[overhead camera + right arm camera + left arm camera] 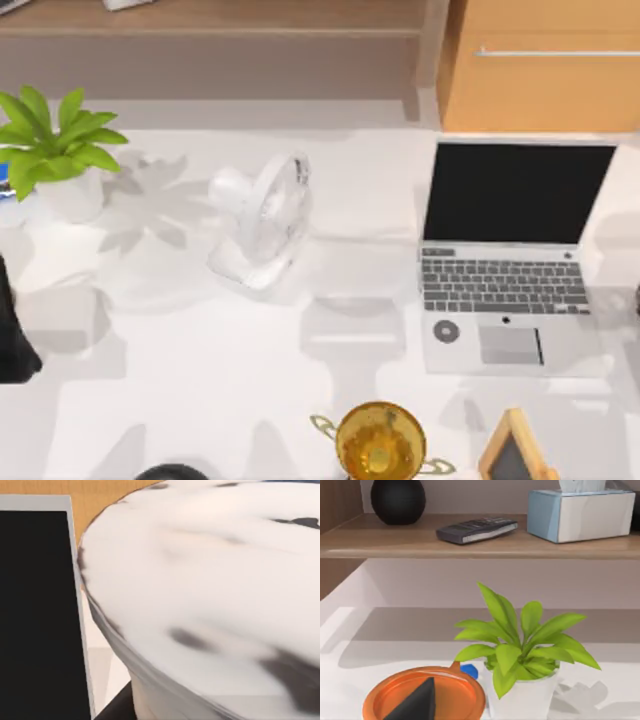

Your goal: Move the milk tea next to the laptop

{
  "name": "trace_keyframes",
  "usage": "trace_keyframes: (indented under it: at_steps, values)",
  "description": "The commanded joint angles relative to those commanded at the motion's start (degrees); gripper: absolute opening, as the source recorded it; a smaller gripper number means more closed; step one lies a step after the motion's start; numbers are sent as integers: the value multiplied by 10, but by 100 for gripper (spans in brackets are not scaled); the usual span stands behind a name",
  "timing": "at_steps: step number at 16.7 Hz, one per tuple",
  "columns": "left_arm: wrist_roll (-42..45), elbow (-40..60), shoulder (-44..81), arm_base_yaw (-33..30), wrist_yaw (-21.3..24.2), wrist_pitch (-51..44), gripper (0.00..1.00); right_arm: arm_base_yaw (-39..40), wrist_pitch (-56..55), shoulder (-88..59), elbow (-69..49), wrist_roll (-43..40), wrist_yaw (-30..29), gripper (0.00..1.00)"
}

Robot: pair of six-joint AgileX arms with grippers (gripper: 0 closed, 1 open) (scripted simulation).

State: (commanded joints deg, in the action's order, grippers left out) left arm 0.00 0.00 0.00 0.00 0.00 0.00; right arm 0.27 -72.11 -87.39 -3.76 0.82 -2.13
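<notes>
Right wrist view puts the milk tea (210, 595) right beside the laptop (35, 615); I cannot tell the end effector's grip.

The left arm (14, 330) is a matt black bulk with an angular, straight-edged outline and a blunt lower corner, plain on its surface, with no markings, cables or screws to make out. In the left wrist view, the left gripper (415, 702) is 1 dark charcoal wedge, flat-faced, narrowing to a sharp tip, a lighter grey along 1 slanted face. The right gripper (114, 709) is 1 black, straight-edged sliver, unmarked.
</notes>
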Motion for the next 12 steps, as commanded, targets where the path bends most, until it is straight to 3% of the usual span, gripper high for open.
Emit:
trace_keyframes:
  at_steps: [8, 12]
  values:
    - [0, 0, 0, 0, 0, 0, 100, 0, 0, 0, 0, 0, 0, 98]
    - [0, 0, 0, 0, 0, 0, 100, 0, 0, 0, 0, 0, 0, 100]
